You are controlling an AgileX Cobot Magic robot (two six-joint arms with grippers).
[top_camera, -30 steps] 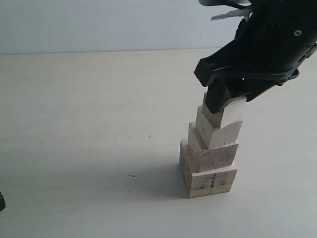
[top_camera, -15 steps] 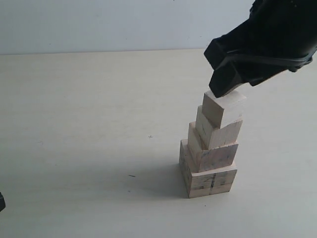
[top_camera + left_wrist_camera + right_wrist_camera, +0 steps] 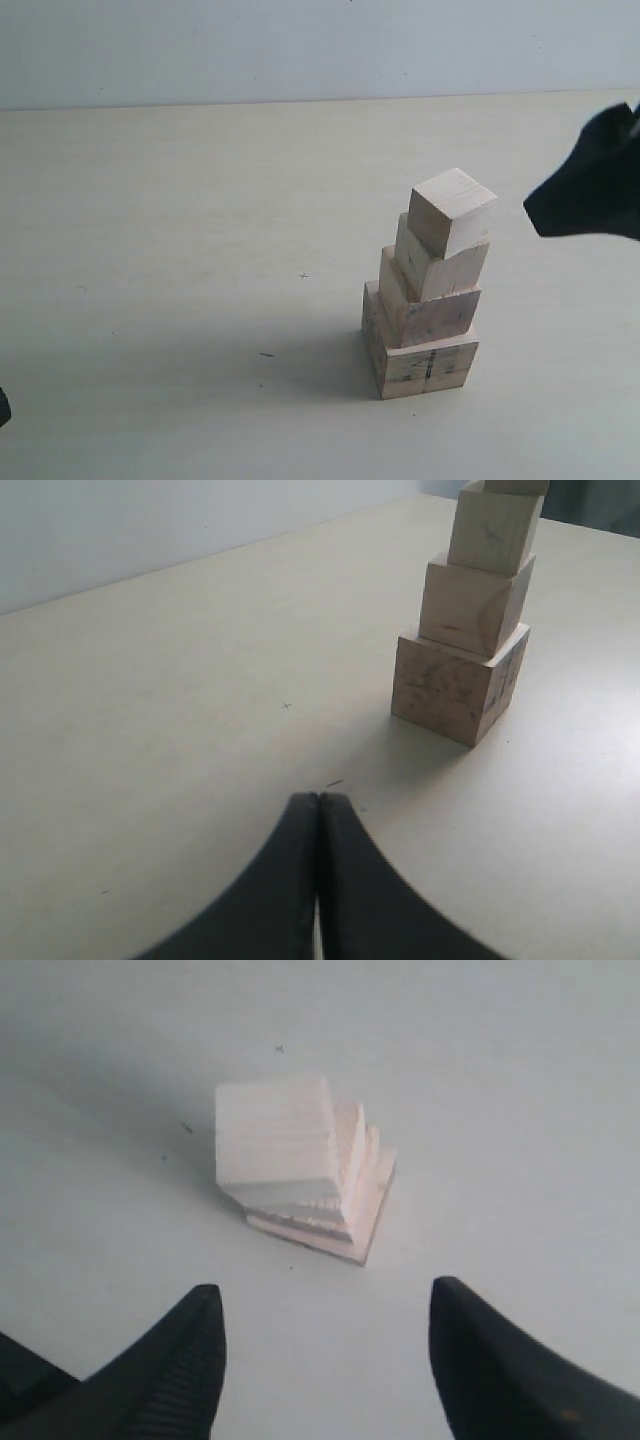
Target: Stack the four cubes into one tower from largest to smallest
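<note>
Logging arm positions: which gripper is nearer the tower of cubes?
Right. The right gripper hangs open beside the tower's top cube, clear of it; the left gripper sits shut, farther off on the opposite side.

The four cubes (image 3: 432, 285) are pale unpainted wood, faintly grained. The largest cube (image 3: 425, 362) bears a dark vertical seam and grey smudges. The desk (image 3: 170, 230) is plain cream. The left tool (image 3: 318, 805) and right tool (image 3: 325, 1295) are black.
</note>
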